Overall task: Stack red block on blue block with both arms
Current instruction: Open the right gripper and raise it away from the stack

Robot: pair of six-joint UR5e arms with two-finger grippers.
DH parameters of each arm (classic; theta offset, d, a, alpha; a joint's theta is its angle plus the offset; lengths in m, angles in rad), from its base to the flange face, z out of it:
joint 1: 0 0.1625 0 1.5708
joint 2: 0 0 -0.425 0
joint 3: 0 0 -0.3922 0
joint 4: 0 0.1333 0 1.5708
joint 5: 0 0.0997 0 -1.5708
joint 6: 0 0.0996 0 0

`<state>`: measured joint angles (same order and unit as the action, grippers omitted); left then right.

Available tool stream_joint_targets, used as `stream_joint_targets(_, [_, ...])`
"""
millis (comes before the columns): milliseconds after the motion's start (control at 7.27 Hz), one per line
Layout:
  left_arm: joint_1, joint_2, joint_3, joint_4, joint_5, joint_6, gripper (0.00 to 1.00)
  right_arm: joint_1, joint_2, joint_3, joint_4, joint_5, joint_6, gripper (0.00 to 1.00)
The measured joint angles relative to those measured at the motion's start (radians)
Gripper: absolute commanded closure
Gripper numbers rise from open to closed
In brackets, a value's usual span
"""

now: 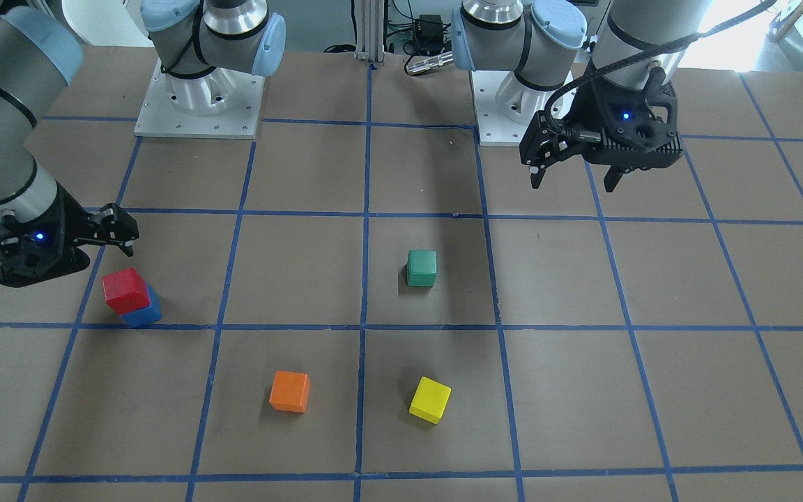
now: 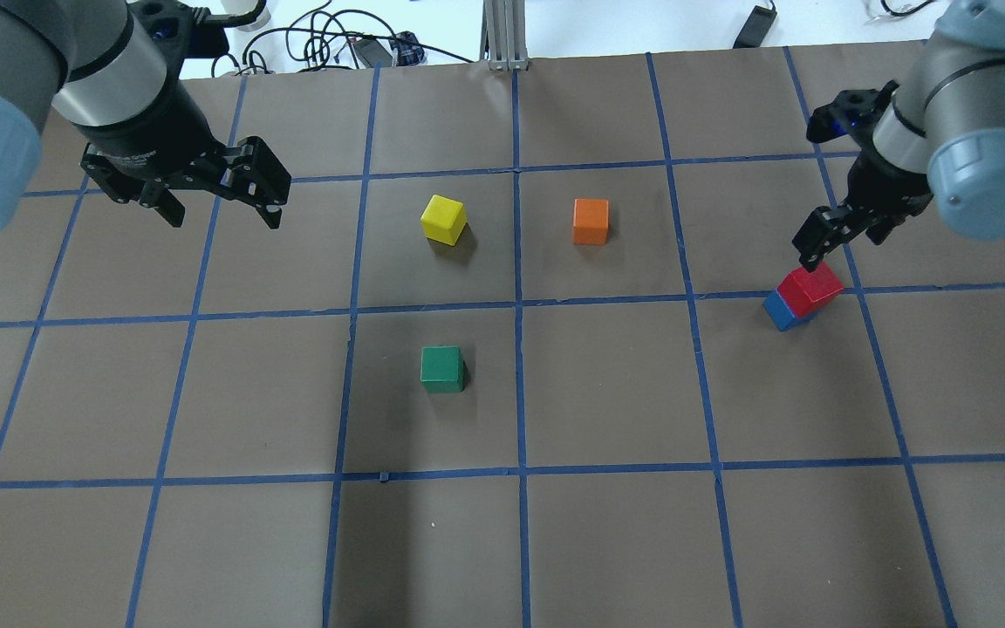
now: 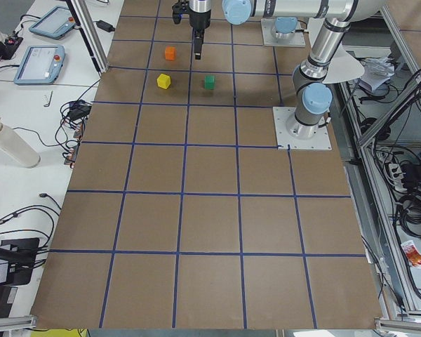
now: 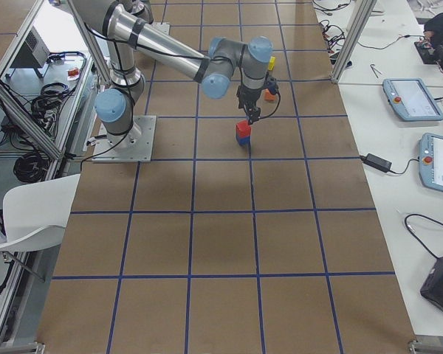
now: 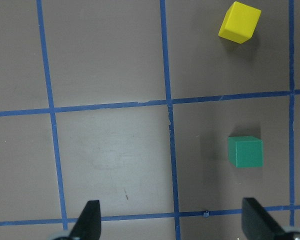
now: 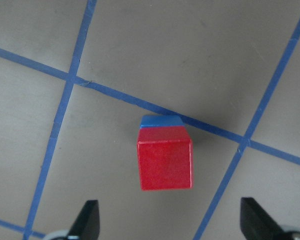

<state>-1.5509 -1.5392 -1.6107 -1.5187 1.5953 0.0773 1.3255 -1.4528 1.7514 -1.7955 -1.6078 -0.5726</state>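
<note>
The red block [image 1: 125,290] sits on top of the blue block [image 1: 145,314], slightly offset and turned. The stack also shows in the overhead view, red block [image 2: 810,287] on blue block [image 2: 779,310], and in the right wrist view, red block [image 6: 165,157] over blue block [image 6: 161,121]. My right gripper [image 1: 120,235] [image 2: 823,248] [image 6: 169,201] is open and empty, raised just above and beside the stack, not touching it. My left gripper [image 1: 572,185] [image 2: 223,220] [image 5: 171,204] is open and empty, held high over bare table far from the stack.
A green block [image 2: 442,368] lies near the table's middle. A yellow block [image 2: 443,218] and an orange block [image 2: 591,221] lie farther from the robot. Blue tape lines grid the brown table. The arm bases [image 1: 199,104] stand at the robot's edge.
</note>
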Motion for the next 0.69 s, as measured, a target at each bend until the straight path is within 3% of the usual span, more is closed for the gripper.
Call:
stream_joint_targets(275, [0.000, 0.000, 0.000, 0.000, 0.000, 0.000, 0.00, 0.057, -0.053, -0.162, 0.251, 0.021, 0.166, 0.00])
stream_joint_targets(688, [0.000, 0.001, 0.000, 0.000, 0.000, 0.000, 0.00, 0.214, -0.073, -0.210, 0.309, 0.037, 0.384, 0.00])
